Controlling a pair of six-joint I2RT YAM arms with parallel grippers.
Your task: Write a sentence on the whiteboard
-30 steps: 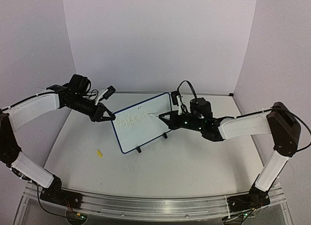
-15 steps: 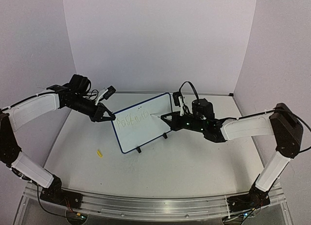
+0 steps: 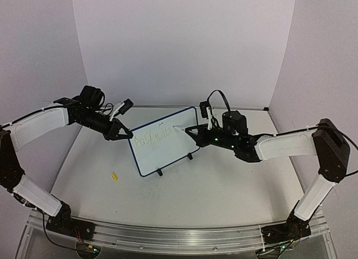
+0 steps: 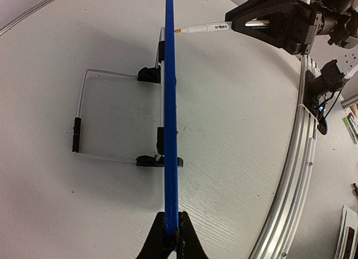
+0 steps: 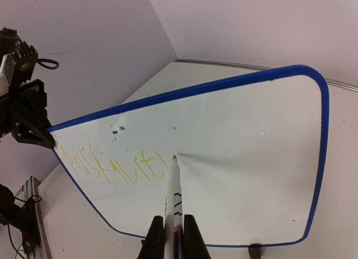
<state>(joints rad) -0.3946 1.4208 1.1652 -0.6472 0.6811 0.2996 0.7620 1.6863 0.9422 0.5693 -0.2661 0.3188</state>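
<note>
The whiteboard [image 3: 168,154] stands tilted mid-table, blue-framed, on two black feet. My left gripper [image 3: 127,134] is shut on its upper left corner; the left wrist view shows the blue edge [image 4: 169,102] pinched in that gripper [image 4: 170,232]. A yellow sentence [image 3: 150,140] runs as one line across the board's left half [image 5: 112,166]. My right gripper [image 5: 173,232] is shut on a white marker [image 5: 174,194]. Its orange tip touches the board just right of the last letter. In the top view the right gripper [image 3: 194,130] is at the board's right side.
A small yellow marker cap [image 3: 114,176] lies on the table in front of the board, to the left. A wire stand [image 4: 83,113] props the board from behind. Lilac walls close the table at back and sides, and a metal rail [image 3: 179,236] runs along the near edge.
The right gripper has carried the marker tip slightly up and to the right on the board. The left gripper and the board have stayed still.
</note>
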